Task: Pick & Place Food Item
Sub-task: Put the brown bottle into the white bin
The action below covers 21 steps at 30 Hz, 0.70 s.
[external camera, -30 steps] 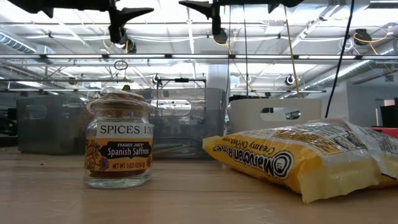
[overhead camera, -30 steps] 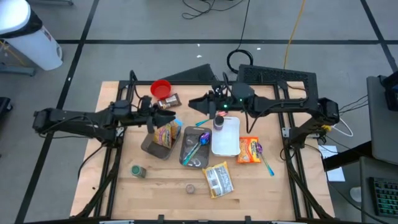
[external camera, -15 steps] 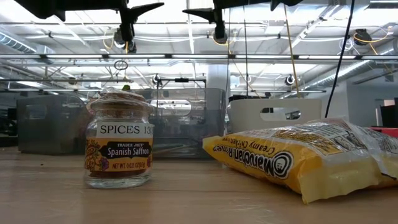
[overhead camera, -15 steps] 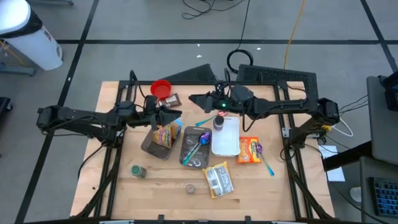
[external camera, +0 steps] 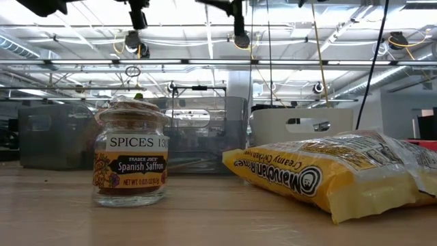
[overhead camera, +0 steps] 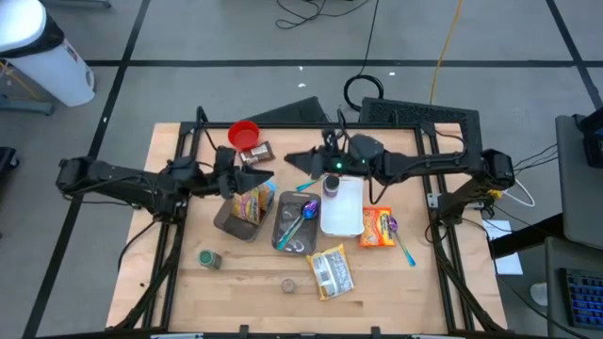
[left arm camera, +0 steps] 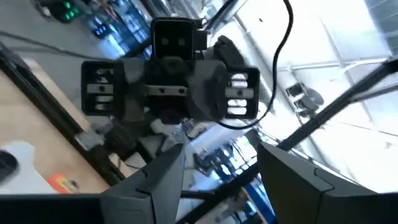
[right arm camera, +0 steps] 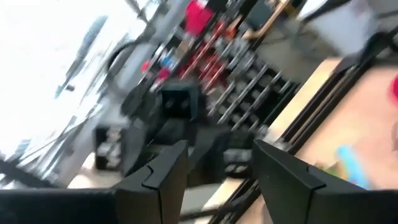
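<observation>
Both arms are reaching in over the back half of the wooden bench (overhead camera: 236, 292), held up in the air and facing each other. The left gripper (overhead camera: 262, 176) is hanging above the grey bin (overhead camera: 226, 222) that is holding a yellow snack bag (overhead camera: 250, 202) standing on end; its jaws are standing apart with nothing between them, as the left wrist view is showing daylight between the two dark fingers (left arm camera: 152, 180). The right gripper (overhead camera: 300, 158) is pointing towards the left one from above the back edge of the white tray (overhead camera: 344, 218), and its jaws are likewise spread and carrying nothing, with a clear gap showing between its fingers (right arm camera: 158, 174).

The food items are all lying on the bench, untouched: an orange packet (overhead camera: 377, 227) just beside the white tray, a yellow ramen packet (overhead camera: 331, 271) near the front, a small spice jar (overhead camera: 290, 283) beside it, and a green-lidded can (overhead camera: 208, 258) well to the left. A dark-lidded jar (overhead camera: 331, 187) is standing on the white tray. A dark grey middle bin (overhead camera: 290, 237) is holding a blue and purple spoon (overhead camera: 310, 207). A red cup (overhead camera: 244, 134) and a brown bar (overhead camera: 257, 151) are sitting near the back edge
</observation>
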Motion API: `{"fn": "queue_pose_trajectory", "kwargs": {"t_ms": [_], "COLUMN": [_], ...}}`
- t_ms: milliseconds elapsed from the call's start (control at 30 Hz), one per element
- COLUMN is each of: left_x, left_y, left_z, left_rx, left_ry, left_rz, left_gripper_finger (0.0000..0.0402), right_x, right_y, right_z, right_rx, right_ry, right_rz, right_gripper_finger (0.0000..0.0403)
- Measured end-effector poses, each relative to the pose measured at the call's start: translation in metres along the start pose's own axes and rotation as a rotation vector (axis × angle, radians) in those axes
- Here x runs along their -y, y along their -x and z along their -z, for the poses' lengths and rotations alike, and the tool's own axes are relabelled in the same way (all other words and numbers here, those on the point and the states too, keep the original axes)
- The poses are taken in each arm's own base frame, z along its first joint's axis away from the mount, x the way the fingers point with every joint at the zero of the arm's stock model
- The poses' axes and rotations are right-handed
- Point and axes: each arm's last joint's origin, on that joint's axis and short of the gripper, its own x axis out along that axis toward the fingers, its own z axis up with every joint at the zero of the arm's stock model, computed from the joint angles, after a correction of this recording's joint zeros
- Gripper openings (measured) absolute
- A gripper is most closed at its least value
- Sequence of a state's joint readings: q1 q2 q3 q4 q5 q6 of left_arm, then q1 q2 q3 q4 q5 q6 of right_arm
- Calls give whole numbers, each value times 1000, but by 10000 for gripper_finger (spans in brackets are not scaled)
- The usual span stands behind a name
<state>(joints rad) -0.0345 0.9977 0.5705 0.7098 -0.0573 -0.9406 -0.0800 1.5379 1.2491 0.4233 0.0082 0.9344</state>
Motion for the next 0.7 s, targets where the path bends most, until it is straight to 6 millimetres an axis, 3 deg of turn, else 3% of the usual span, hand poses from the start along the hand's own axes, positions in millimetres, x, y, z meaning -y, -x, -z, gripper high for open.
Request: {"fn": "queue_pose_trajectory", "kwargs": {"t_ms": [200,333,533,700], "left_x": [17,32,83,115], "left_y": [0,-9,-27,-41], "left_z": [13,26,36,39], "left_rx": [-33,23,27,-120], "left_ry": [69,39,-83,-180], "left_rz": [52,39,94,-93], "left_gripper_finger": [212,212,212,212], "right_x": [-32,-56,-80,-95], "right_y": [5,12,25,35], "right_z": [42,68,100,118], "right_rx": [-250,-283,-306,-352], "right_ry": [52,97,164,180], "right_rz": [-208,-295,-327,-386], "right_gripper_finger": [171,171,171,171]}}
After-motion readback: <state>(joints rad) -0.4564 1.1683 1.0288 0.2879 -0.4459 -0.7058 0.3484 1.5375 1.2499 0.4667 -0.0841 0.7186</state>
